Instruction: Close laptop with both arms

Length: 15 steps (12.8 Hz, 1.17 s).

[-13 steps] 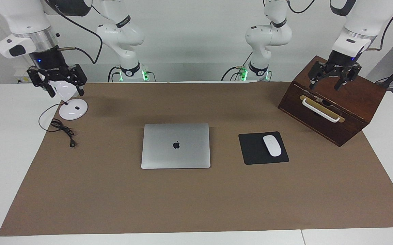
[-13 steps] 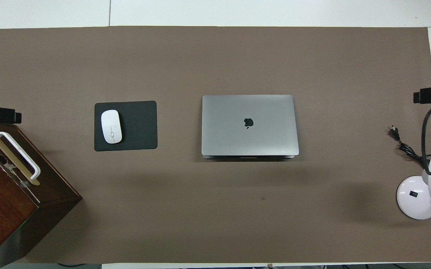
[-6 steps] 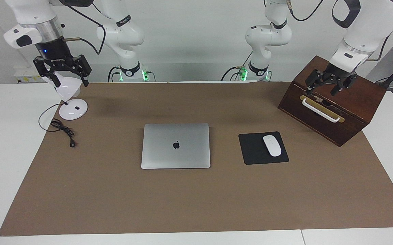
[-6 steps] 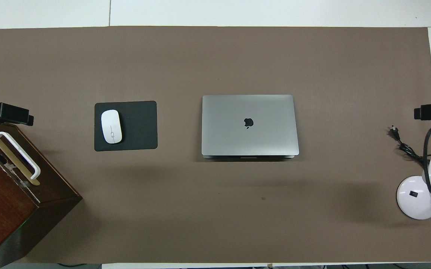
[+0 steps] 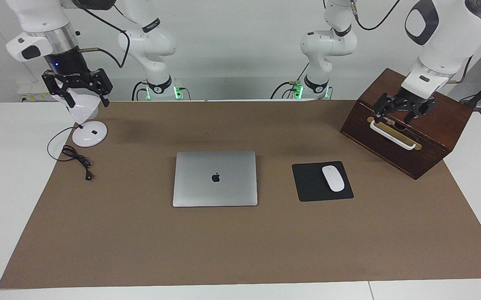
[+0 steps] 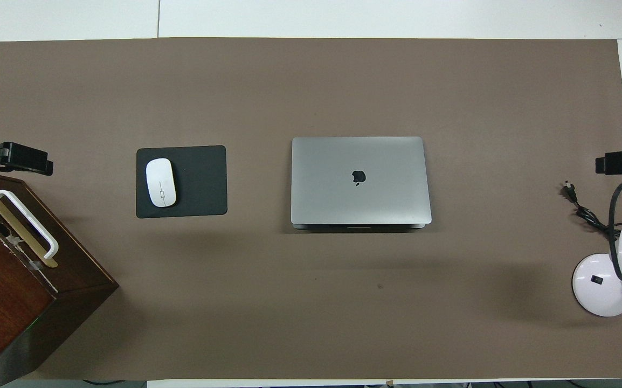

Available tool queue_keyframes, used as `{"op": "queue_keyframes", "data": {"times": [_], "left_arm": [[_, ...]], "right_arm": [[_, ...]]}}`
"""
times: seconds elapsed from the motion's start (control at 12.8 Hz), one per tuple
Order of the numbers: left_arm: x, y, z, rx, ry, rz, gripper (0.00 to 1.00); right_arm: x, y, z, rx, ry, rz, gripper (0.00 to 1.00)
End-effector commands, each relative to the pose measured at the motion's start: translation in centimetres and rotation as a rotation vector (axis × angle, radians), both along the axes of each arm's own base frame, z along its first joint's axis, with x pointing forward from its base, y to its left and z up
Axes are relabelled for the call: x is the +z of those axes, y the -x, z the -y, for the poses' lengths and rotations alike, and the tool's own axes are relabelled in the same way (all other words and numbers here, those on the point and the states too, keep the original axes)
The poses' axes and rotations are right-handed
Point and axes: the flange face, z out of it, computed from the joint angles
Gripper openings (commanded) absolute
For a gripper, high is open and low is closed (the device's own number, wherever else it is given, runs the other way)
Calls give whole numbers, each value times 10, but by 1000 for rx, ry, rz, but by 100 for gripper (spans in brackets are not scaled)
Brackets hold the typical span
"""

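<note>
Laptop [image 5: 215, 178]: lies at the middle of the brown mat [image 5: 240, 250], lid flat down, logo up; judged already shut.
Right gripper [image 5: 77, 89]: raised over the white lamp [image 5: 86, 125] at the right arm's end, fingers spread, grasping nothing.
Left gripper [image 5: 402, 109]: over the wooden box [image 5: 407, 125], above its white handle [image 5: 392, 135], fingers spread, empty.
Mouse pad [image 5: 321, 181]: beside the laptop, carrying a white mouse [image 5: 333, 178].
Procedure: no further pressing appears needed; keep both arms clear of lamp and handle.

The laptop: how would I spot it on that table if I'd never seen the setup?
Find the brown mat covering the table. Near its middle lies the laptop, shut flat, beside a black mouse pad. It is the only silver-grey slab, with a dark apple logo.
</note>
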Motion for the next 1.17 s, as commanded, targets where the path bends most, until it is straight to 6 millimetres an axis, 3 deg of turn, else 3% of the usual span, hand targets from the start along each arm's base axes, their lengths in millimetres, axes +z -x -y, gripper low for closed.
{"op": "queue_keyframes", "data": {"times": [0.0, 0.47, 1.09], "left_arm": [[5, -3, -2, 6, -20, 28, 100], [7, -3, 8, -11, -20, 37, 100], [11, -2, 18, 27, -20, 46, 100]], "right_arm": [[-5, 12, -1, -18, 11, -5, 100], [-27, 28, -1, -20, 4, -157, 100], [-28, 32, 3, 14, 20, -175, 100]]}}
